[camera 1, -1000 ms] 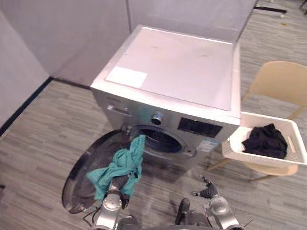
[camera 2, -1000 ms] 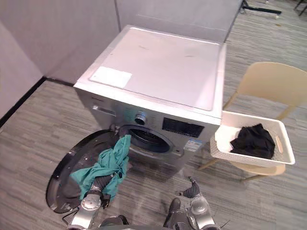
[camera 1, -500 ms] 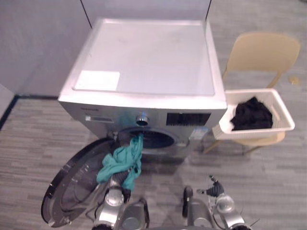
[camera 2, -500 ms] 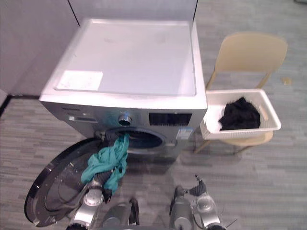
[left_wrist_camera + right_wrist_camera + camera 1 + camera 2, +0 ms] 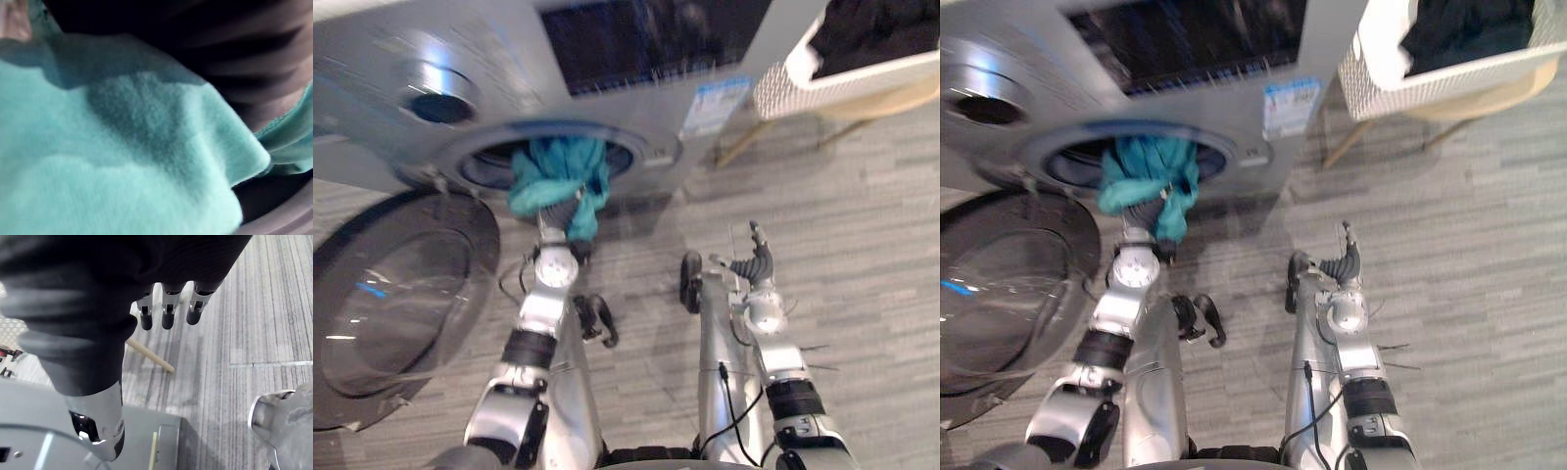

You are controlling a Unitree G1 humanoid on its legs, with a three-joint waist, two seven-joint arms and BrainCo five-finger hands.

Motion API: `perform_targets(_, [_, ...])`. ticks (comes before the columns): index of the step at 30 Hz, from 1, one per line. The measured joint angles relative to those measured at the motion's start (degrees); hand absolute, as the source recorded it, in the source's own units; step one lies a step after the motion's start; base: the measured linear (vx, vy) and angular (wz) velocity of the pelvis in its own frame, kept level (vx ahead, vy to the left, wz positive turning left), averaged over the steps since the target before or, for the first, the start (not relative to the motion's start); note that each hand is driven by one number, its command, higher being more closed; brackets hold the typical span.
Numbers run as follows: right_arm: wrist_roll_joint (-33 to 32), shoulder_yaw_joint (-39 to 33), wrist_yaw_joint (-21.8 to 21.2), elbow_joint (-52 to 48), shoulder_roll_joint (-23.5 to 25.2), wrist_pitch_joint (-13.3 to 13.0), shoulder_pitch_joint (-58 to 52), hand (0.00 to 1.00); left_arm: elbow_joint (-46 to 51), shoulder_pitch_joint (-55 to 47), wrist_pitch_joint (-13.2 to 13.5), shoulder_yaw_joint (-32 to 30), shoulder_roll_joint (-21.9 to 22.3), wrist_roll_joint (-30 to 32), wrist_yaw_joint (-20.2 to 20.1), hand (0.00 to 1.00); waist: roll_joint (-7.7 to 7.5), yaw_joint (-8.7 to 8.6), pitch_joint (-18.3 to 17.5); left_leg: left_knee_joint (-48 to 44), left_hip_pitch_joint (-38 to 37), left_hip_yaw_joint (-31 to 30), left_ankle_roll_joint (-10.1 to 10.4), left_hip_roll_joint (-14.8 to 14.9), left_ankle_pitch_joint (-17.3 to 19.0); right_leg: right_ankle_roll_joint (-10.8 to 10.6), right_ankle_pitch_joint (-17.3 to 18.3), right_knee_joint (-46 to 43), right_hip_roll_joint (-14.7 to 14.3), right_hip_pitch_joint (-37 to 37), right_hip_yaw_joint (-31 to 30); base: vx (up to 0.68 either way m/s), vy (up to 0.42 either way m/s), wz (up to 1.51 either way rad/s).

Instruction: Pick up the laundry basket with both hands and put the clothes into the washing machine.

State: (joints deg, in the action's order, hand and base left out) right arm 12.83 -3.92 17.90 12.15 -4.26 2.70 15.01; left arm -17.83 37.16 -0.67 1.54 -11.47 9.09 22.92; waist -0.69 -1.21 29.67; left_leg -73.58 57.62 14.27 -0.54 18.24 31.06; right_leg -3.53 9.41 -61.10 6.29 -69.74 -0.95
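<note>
A teal garment (image 5: 558, 176) bunches at the mouth of the washing machine's drum (image 5: 489, 162), part of it hanging over the lower rim. My left hand (image 5: 570, 217) reaches up into it from below, mostly wrapped in the cloth. The left wrist view has the teal garment (image 5: 122, 147) against the dark ribbed drum. My right hand (image 5: 756, 264) hovers open and empty above the floor, right of the machine's opening. The white laundry basket (image 5: 832, 73) rests on a beige chair at the upper right, with a black garment (image 5: 881, 24) inside.
The machine's round door (image 5: 391, 304) stands swung open at the left, low by the floor. The chair's wooden legs (image 5: 742, 149) slant down below the basket. Grey plank floor (image 5: 862, 225) spreads to the right.
The camera has dropped low and close to the machine's front. My left hand has carried the teal garment from in front of the door to the drum's mouth. The right hand stays low.
</note>
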Motion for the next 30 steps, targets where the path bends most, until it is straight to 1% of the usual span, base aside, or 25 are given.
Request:
perform_targets(2, [-0.04, -0.83, 0.91, -0.79, 0.52, -0.06, 0.5, 0.0, 0.01, 6.68, -0.42, -1.43, -4.82, -0.04, 1.25, 1.0, -0.15, -0.58, 0.61, -4.99, 5.6, -0.85, 0.27, 1.46, 1.19, 0.77, 0.37, -4.75, -0.82, -6.14, -0.3, -0.04, -0.091, -0.12])
perform_targets(3, [-0.14, -0.78, 0.91, -1.08, 0.52, -0.08, 0.6, 0.0, 0.02, 8.3, -0.46, -2.22, -5.97, -0.05, 1.5, 1.0, -0.22, -0.77, 0.79, -6.12, 6.69, -1.01, 0.33, 1.89, 1.52, 0.85, 0.47, -5.72, -1.16, -7.37, -0.42, -0.05, -0.067, -0.19])
perform_targets(4, [-1.14, -0.79, 0.92, -3.12, 0.69, -0.51, 0.68, 0.0, 0.03, 11.75, -0.77, -3.07, -8.75, -0.41, 2.65, 1.0, -0.19, -1.03, 0.97, -8.23, 9.2, -1.72, 0.55, 2.75, 2.08, 0.74, 0.67, -7.19, -1.79, -9.78, -0.27, -0.05, -0.048, -0.19])
perform_targets(5, [-1.2, -0.82, 0.92, -4.41, 0.69, -1.27, 0.69, 0.0, -0.01, 14.25, -0.93, -3.54, -10.49, -0.59, 3.39, 1.0, -0.22, -1.2, 1.04, -9.51, 10.82, -2.22, 0.61, 3.28, 2.28, 0.61, 0.77, -8.01, -2.21, -11.17, -0.11, -0.09, -0.06, -0.16])
perform_targets(6, [-1.36, -1.08, 0.92, -5.95, 0.7, -2.7, 0.62, 0.0, -0.17, 18.54, -1.27, -3.61, -12.76, -0.58, 4.14, 1.0, -0.3, -1.4, 1.15, -10.95, 13.29, -3.09, 0.57, 3.77, 2.34, 0.61, 0.76, -8.96, -2.28, -13.17, 0.47, -0.08, -0.043, -0.05])
perform_targets(7, [-1.51, -1.1, 0.92, -6.54, 0.71, -2.96, 0.55, 0.0, -0.28, 19.99, -1.28, -3.61, -13.49, -0.58, 4.48, 1.0, -0.4, -1.48, 1.2, -11.32, 14.01, -3.46, 0.58, 3.83, 2.34, 0.61, 0.76, -9.28, -2.27, -13.73, 0.66, -0.09, -0.043, 0.02])
perform_targets(8, [-1.61, -1.21, 0.91, -7.23, 0.8, -4.06, 0.37, 0.0, -0.8, 22.62, -1.26, -3.73, -14.61, -0.51, 5.01, 1.0, -0.85, -1.63, 1.44, -11.75, 15.05, -3.76, 0.59, 3.91, 2.34, 0.62, 0.75, -9.6, -2.26, -14.59, 0.8, -0.06, -0.022, 0.03])
perform_targets(9, [-1.63, -1.26, 0.89, -7.35, 0.89, -4.55, 0.38, 0.0, -1.37, 23.78, -1.29, -3.89, -14.95, -0.42, 5.19, 1.0, -0.98, -1.68, 1.51, -11.85, 15.46, -3.92, 0.61, 3.94, 2.35, 0.62, 0.75, -9.59, -2.27, -14.89, 0.94, -0.07, -0.02, 0.0])
perform_targets(12, [-1.64, -2.14, 0.84, -7.77, 1.48, -6.52, 0.4, 0.0, -5.68, 27.88, -2.09, -3.98, -16.66, 0.7, 6.42, 1.0, -1.0, -2.13, 1.52, -13.05, 17.64, -4.96, 0.62, 4.6, 2.33, 0.54, 0.56, -9.86, -2.24, -16.14, 1.98, -0.05, -0.007, -0.05])
perform_targets(13, [-1.65, -2.24, 0.84, -7.99, 1.47, -6.76, 0.39, 0.0, -6.46, 28.42, -2.43, -3.97, -16.91, 0.72, 6.73, 1.0, -1.04, -2.36, 1.53, -13.34, 18.03, -5.13, 0.61, 4.6, 2.34, 0.56, 0.55, -10.09, -2.23, -16.45, 2.03, 0.0, 0.0, 0.0])
perform_targets(14, [-1.71, -2.25, 0.82, -8.38, 1.51, -7.52, 0.37, 0.0, -8.31, 29.92, -3.03, -4.07, -17.09, 0.76, 7.4, 0.0, -1.37, -2.6, 1.7, -14.0, 18.6, -5.34, 0.74, 4.55, 2.44, 0.62, 0.6, -10.79, -2.21, -17.05, 1.96, 0.0, 0.0, 0.0])
perform_targets(15, [-1.74, -2.24, 0.74, -8.66, 1.51, -8.27, 0.17, 0.0, -9.85, 31.52, -3.49, -4.11, -17.32, 0.79, 7.52, 0.0, -1.74, -2.73, 1.87, -14.81, 19.31, -5.68, 0.97, 4.55, 2.64, 0.83, 0.78, -11.68, -2.22, -17.78, 1.97, 0.0, 0.0, 0.0])
perform_targets(17, [-1.87, -2.35, 0.72, -9.41, 1.43, -9.45, 0.08, 0.0, -10.57, 33.28, -3.93, -4.1, -18.18, 1.01, 8.02, 0.0, -1.98, -2.97, 1.93, -16.19, 20.95, -6.42, 1.12, 4.59, 2.99, 0.95, 1.13, -13.08, -2.2, -19.24, 2.13, 0.0, -0.003, 0.02])
perform_targets(18, [-2.22, -2.47, 0.74, -10.0, 1.36, -10.32, -0.03, 0.0, -11.21, 34.42, -3.97, -4.11, -18.53, 1.43, 8.48, 0.0, -2.0, -2.97, 1.93, -16.99, 21.86, -6.66, 1.11, 4.62, 3.12, 1.07, 1.32, -13.95, -2.14, -20.14, 2.12, 0.0, -0.009, 0.04])
perform_targets(20, [-3.14, -3.0, 0.74, -10.85, 1.33, -11.09, -0.48, 0.0, -11.53, 35.8, -3.98, -4.1, -19.28, 1.5, 8.48, 0.0, -2.03, -2.98, 1.95, -17.73, 22.86, -7.06, 1.13, 4.63, 3.17, 1.22, 1.44, -14.73, -2.06, -21.07, 2.24, 0.0, -0.005, 0.02])
perform_targets(22, [-3.36, -3.16, 0.74, -11.16, 1.3, -11.25, -0.76, 0.0, -11.53, 36.66, -3.99, -3.98, -20.02, 2.1, 8.44, 0.0, -2.03, -2.98, 1.94, -18.11, 23.56, -7.71, 1.14, 4.67, 3.16, 1.28, 1.47, -15.0, -2.02, -21.35, 2.71, 0.0, 0.0, 0.0])
perform_targets(25, [-3.35, -3.46, 0.61, -11.11, 1.14, -11.3, -0.85, 0.0, -12.72, 37.0, -4.12, -3.23, -20.71, 6.31, 7.83, 0.0, -2.03, -2.92, 1.94, -18.23, 23.76, -8.02, 1.15, 4.64, 3.15, 1.37, 1.52, -15.18, -1.82, -21.39, 2.99, -0.01, -0.007, 0.03])
perform_targets(26, [-3.34, -3.49, 0.61, -11.11, 0.96, -11.32, -0.87, 0.0, -13.7, 37.27, -4.14, -2.98, -20.71, 7.49, 7.11, 0.0, -2.03, -2.93, 1.94, -18.22, 23.81, -8.05, 1.14, 4.57, 3.14, 1.39, 1.53, -15.24, -1.63, -21.39, 3.07, -0.01, -0.01, 0.08])
perform_targets(27, [-3.34, -3.54, 0.55, -11.06, 0.57, -11.32, -0.89, 0.0, -15.85, 38.13, -4.6, -1.7, -20.72, 9.63, 5.16, 0.0, -2.03, -2.92, 1.94, -18.21, 23.96, -8.17, 1.12, 4.44, 3.13, 1.46, 1.57, -15.33, -1.32, -21.39, 3.25, 0.0, -0.006, 0.08])
perform_targets(28, [-3.34, -3.55, 0.54, -11.03, 0.45, -11.31, -0.89, 0.0, -16.61, 38.43, -4.74, -1.2, -20.72, 10.34, 4.1, 0.0, -2.03, -2.93, 1.94, -18.21, 24.04, -8.26, 1.12, 4.34, 3.13, 1.51, 1.61, -15.38, -1.22, -21.39, 3.33, 0.0, -0.004, 0.11])
perform_targets(30, [-3.34, -3.79, 0.08, -11.05, 0.31, -11.29, -0.88, 0.0, -18.97, 38.77, -5.11, 0.89, -20.71, 13.28, -0.77, 0.0, -2.03, -2.98, 1.94, -18.21, 24.15, -8.53, 1.21, 3.71, 3.08, 1.85, 1.88, -15.74, -0.97, -21.46, 3.26, 0.01, -0.004, 0.1])
